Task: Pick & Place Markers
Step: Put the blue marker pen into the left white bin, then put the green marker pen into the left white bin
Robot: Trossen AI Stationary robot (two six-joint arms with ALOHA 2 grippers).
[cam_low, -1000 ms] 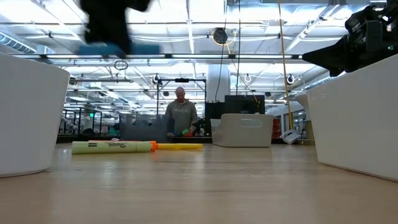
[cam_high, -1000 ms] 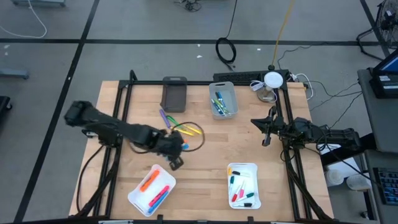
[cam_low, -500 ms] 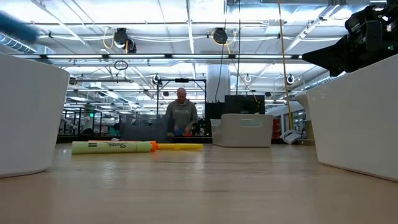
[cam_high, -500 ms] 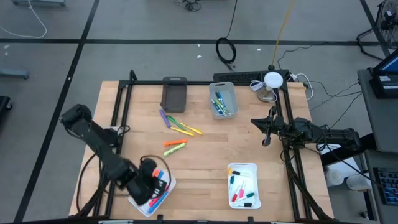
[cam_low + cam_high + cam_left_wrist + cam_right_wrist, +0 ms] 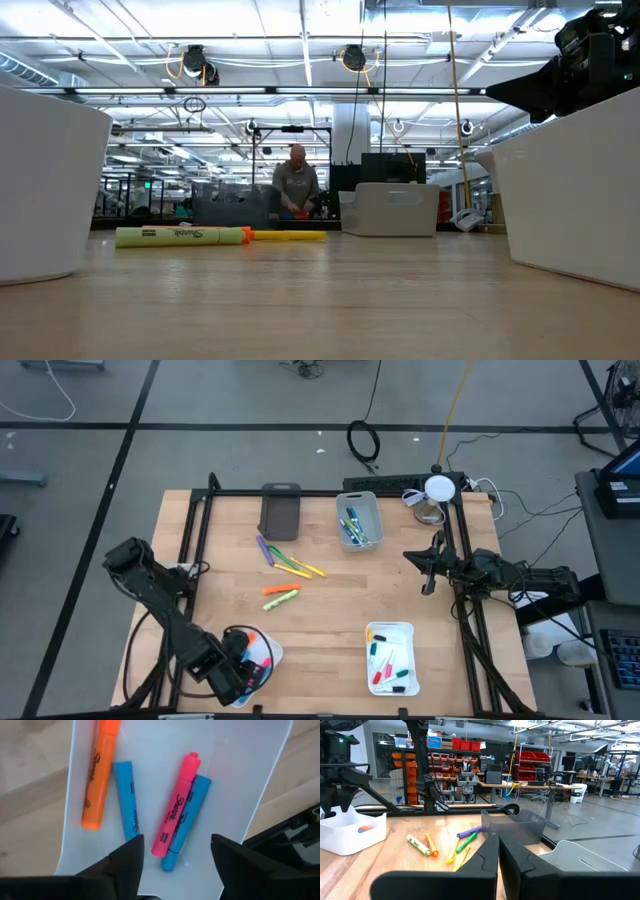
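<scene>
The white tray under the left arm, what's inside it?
The white tray holds four chunky markers: an orange marker, a pink marker and two blue markers. The open left gripper hovers above, its fingers covering the nearest tray edge.

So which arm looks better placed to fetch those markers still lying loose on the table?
Probably the left: its gripper is open over the near-left tray, nearer the loose markers.

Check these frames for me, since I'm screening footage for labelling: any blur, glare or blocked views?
Low view: white tray walls loom on both sides, foreground wood soft. Left wrist view: markers in the tray sharp, own fingers dark and blurred. Right wrist view: fingers block the bottom. High view: even light, no glare.
</scene>
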